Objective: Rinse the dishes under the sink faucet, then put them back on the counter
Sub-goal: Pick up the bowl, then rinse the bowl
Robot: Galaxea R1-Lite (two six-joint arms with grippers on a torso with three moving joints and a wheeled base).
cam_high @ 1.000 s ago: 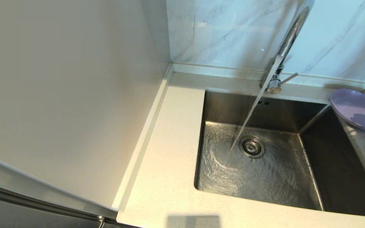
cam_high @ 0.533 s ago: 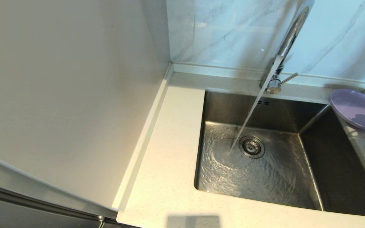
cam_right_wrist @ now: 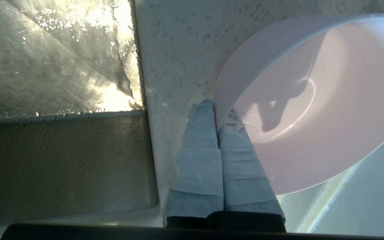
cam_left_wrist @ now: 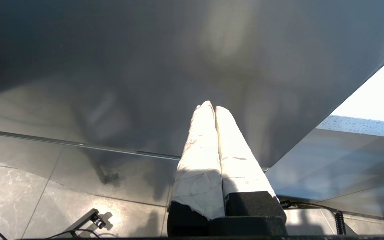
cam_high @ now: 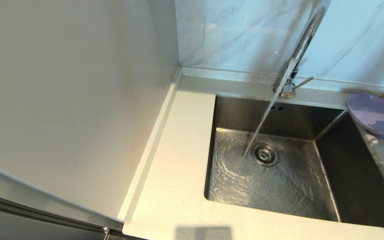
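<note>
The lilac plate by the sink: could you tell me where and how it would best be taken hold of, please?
Probably by the rim of the lilac plate where it juts past the counter edge over the sink: that part is clear underneath, so fingers could pinch it from the basin side. Elsewhere it lies flat and shallow.

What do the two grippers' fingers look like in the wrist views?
Left gripper: two long tapering fingers in wrinkled white wrapping, on black bases. Right gripper: the same build, its fingers wrapped in pale grey-white layers with visible seams.
</note>
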